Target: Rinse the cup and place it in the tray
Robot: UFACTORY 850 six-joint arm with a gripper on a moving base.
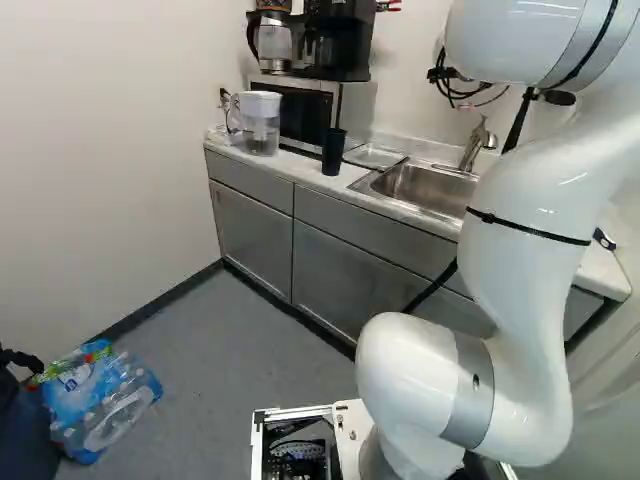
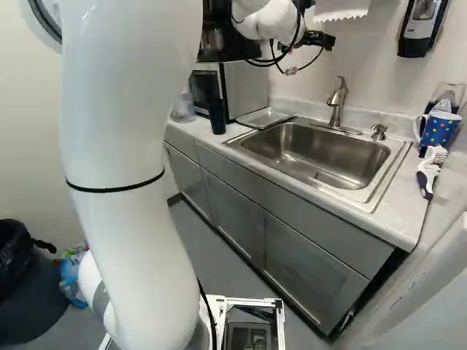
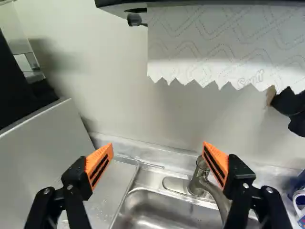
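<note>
Black cup (image 2: 217, 115): 1. Tray (image 2: 267, 118): 1. Sink (image 2: 321, 157): 1. Faucet (image 2: 337, 103): 1. Microwave (image 1: 305, 112): 1. Filter pitcher (image 1: 260, 125): 1. Blue mug (image 2: 438, 131): 1.

So two cams sit behind the arm (image 2: 124, 182), one left, one right, both looking ahead and a bit down, sharing the counter (image 2: 195, 130) and sink (image 2: 314, 157) from farther back. The wrist one's way nearer, facing the wall (image 3: 114, 95) behind the faucet (image 3: 199, 175).

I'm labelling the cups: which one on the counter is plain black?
The tall black cup beside the shallow silver tray. The blue mug, across the steel sink from it, has coloured dots and a handle.
</note>
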